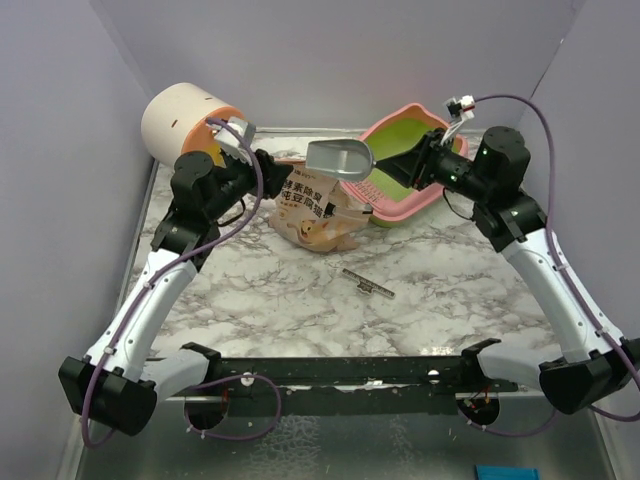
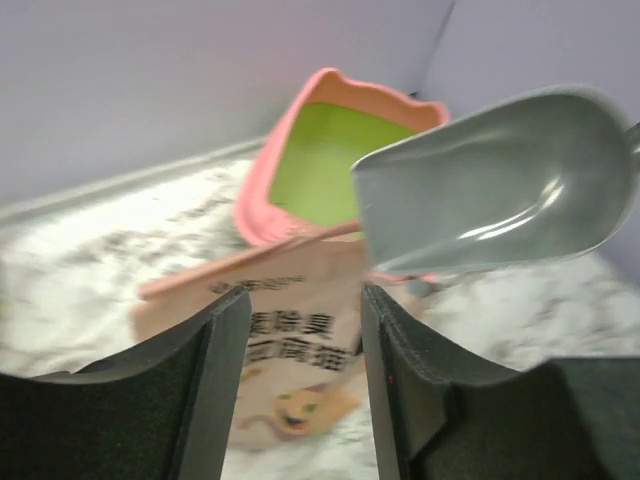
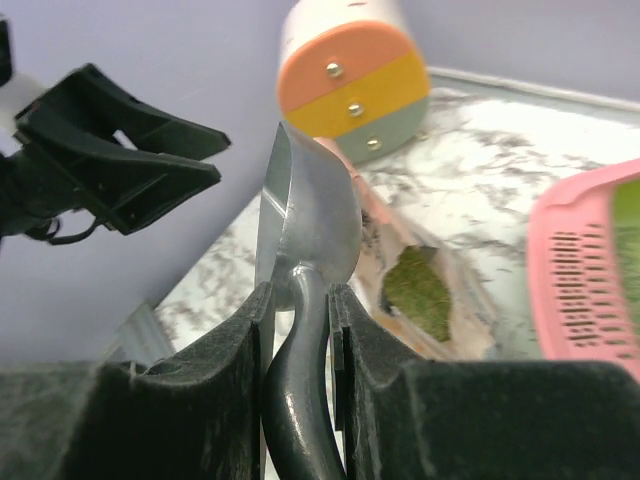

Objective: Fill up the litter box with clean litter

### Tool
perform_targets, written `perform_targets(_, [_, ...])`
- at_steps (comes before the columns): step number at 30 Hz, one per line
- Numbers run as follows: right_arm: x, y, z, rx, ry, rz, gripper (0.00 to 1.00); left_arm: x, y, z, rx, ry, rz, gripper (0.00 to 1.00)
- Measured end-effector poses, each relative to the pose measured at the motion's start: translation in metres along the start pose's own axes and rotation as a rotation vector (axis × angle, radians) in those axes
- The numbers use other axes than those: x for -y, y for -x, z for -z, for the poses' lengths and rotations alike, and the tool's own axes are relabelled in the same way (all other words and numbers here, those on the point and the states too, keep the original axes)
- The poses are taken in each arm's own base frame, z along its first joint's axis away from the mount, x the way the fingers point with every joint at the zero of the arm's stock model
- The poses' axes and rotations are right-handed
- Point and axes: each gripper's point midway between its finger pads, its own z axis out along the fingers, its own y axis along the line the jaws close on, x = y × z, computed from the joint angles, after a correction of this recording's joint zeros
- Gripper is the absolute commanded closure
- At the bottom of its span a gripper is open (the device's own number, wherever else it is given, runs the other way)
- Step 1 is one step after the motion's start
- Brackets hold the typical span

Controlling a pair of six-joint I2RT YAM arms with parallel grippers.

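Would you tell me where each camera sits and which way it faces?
Top external: above and behind, looking down on the table; both arms show.
Left wrist: on left arm, faces bag, litter box, scoop; open left gripper shows.
Right wrist: on right arm, looks along scoop toward cylinder; right gripper clamps its handle.
Shared: all see scoop, bag, litter box.

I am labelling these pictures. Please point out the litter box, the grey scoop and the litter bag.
litter box (image 1: pixel 395 140): top external view, on its bare green inside.
scoop (image 2: pixel 490 185): left wrist view, in the middle of its bowl.
litter bag (image 1: pixel 300 200): top external view, on its printed front.
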Motion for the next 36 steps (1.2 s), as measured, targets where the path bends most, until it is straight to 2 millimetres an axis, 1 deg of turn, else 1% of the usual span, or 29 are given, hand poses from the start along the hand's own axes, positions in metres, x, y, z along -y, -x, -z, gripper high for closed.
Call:
perform_targets(3, [0.006,0.019,0.011,0.014,-0.107,0.063,0.99,-0.014,0.006,-0.005,-0.024,0.028,-0.215,0.48])
perform_targets(4, [0.008,0.022,0.014,0.014,-0.136,0.077,0.99,-0.019,0.005,-0.008,-0.044,0.034,-0.282,0.48])
perform_targets(6, [0.018,0.021,0.021,-0.001,-0.205,0.1,0.99,-0.032,-0.001,-0.02,-0.105,0.038,-0.415,0.48])
perform_targets(7, [0.024,0.018,0.024,-0.018,-0.241,0.107,0.99,-0.037,-0.005,-0.025,-0.131,0.036,-0.446,0.48])
perform_targets(9, [0.036,0.009,0.03,-0.057,-0.305,0.116,0.99,-0.048,-0.02,-0.037,-0.208,0.017,-0.524,0.46])
perform_targets(13, [0.056,-0.011,0.042,-0.144,-0.407,0.125,0.99,-0.06,-0.05,-0.053,-0.327,-0.046,-0.612,0.38])
perform_targets(15, [0.062,-0.018,0.048,-0.177,-0.443,0.131,0.99,-0.063,-0.055,-0.059,-0.355,-0.077,-0.65,0.33])
perform_targets(18, [0.068,-0.022,0.055,-0.205,-0.477,0.145,0.99,-0.063,-0.053,-0.064,-0.358,-0.107,-0.714,0.25])
perform_targets(21, [0.071,-0.026,0.06,-0.229,-0.501,0.155,0.99,-0.059,-0.04,-0.067,-0.325,-0.131,-0.781,0.2])
perform_targets(23, [0.072,-0.026,0.062,-0.236,-0.511,0.162,0.99,-0.058,-0.036,-0.068,-0.313,-0.144,-0.823,0.18])
perform_targets(26, [0.072,-0.028,0.064,-0.247,-0.512,0.166,0.99,-0.053,-0.029,-0.069,-0.297,-0.202,-0.897,0.17])
perform_targets(28, [0.072,-0.029,0.065,-0.251,-0.511,0.169,0.99,-0.046,-0.023,-0.07,-0.281,-0.283,-0.93,0.17])
perform_targets(30, [0.072,-0.029,0.064,-0.253,-0.507,0.171,0.99,-0.046,-0.014,-0.072,-0.264,-0.34,-0.939,0.17])
perform_targets(31, [0.071,-0.029,0.064,-0.255,-0.499,0.172,0.99,-0.05,-0.01,-0.075,-0.256,-0.368,-0.934,0.17])
perform_targets(33, [0.068,-0.03,0.063,-0.258,-0.486,0.17,0.99,-0.057,-0.011,-0.078,-0.258,-0.403,-0.926,0.19])
perform_targets(35, [0.066,-0.031,0.062,-0.262,-0.469,0.167,0.99,-0.064,-0.023,-0.079,-0.289,-0.438,-0.904,0.2])
perform_targets(36, [0.065,-0.032,0.061,-0.265,-0.462,0.165,0.99,-0.066,-0.033,-0.08,-0.31,-0.463,-0.886,0.2])
